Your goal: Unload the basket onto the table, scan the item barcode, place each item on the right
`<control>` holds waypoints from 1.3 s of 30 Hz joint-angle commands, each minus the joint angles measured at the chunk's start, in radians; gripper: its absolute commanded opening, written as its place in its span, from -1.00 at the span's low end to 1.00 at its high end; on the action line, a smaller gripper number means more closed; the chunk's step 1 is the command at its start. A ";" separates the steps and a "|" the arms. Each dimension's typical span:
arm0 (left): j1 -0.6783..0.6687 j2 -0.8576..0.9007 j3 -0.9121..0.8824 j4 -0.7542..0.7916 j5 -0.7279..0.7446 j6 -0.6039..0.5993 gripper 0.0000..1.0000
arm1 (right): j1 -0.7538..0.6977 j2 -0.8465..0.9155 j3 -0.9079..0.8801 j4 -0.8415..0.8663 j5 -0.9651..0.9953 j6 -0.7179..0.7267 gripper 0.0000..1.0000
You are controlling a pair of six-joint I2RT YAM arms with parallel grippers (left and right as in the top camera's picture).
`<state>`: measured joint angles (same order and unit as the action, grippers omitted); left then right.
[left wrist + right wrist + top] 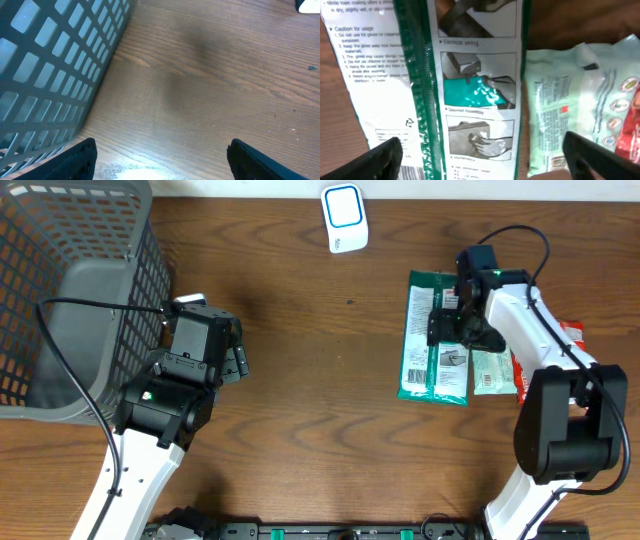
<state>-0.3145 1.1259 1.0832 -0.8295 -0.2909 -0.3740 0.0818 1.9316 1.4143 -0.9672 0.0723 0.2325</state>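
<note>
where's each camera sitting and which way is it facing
overhead: above the table, looking straight down on basket, scanner, green packet; both arms show
left wrist: on left arm, facing bare wood beside the basket wall; own open jaws at bottom corners
right wrist: on right arm, close over green packet and pale packet; own open jaws at bottom corners
shared: basket in overhead and left wrist; green packet in overhead and right wrist
</note>
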 commanded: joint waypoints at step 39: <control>0.033 -0.318 0.013 -0.021 -0.016 0.019 0.69 | -0.009 0.006 0.031 0.014 0.013 -0.062 0.98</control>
<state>-0.3145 0.9489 1.0832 -0.8463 -0.2913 -0.3664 0.0761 1.9316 1.4250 -0.9524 0.0761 0.1780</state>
